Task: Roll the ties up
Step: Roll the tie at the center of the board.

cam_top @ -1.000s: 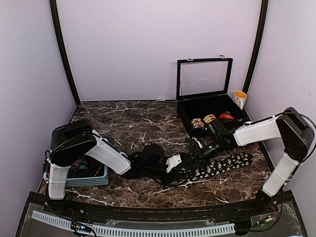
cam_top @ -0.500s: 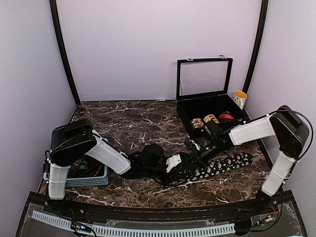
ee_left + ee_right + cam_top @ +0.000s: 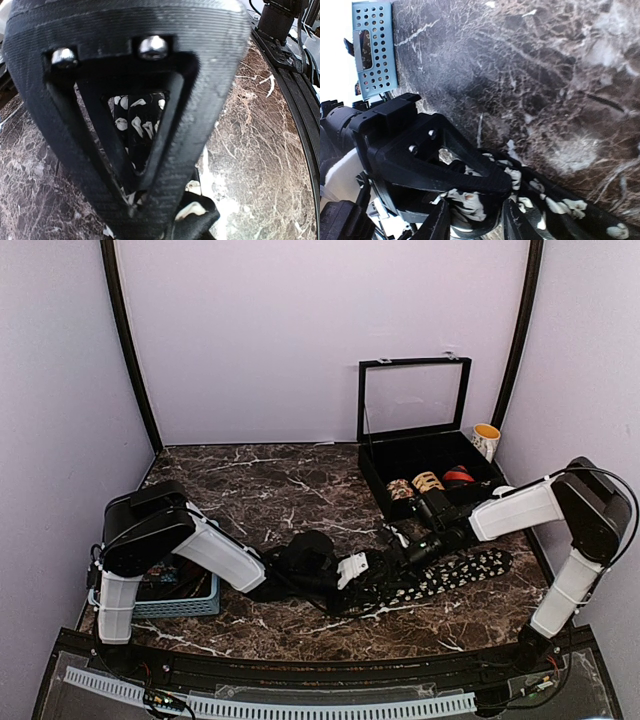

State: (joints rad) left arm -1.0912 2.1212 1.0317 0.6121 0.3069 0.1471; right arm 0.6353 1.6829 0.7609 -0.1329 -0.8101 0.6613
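Note:
A black tie (image 3: 450,572) with white prints lies flat on the marble table, running right from the two grippers. My left gripper (image 3: 372,575) is shut on its left end. In the left wrist view the fabric (image 3: 137,125) shows through the finger frame of the left gripper (image 3: 145,210). My right gripper (image 3: 408,556) meets it from the right. In the right wrist view its fingers (image 3: 476,225) close round the bunched, wound part of the tie (image 3: 470,202), right under the left gripper's black finger (image 3: 435,160).
An open black case (image 3: 378,475) with a raised glass lid stands at the back right, holding tan-patterned coils (image 3: 401,488) and a red coil (image 3: 458,476). A mug (image 3: 486,440) stands behind it. A blue slotted basket (image 3: 195,602) sits by the left arm's base.
My right gripper shifted slightly up-left along the tie, then back down-right. The left gripper and the tie have hardly moved.

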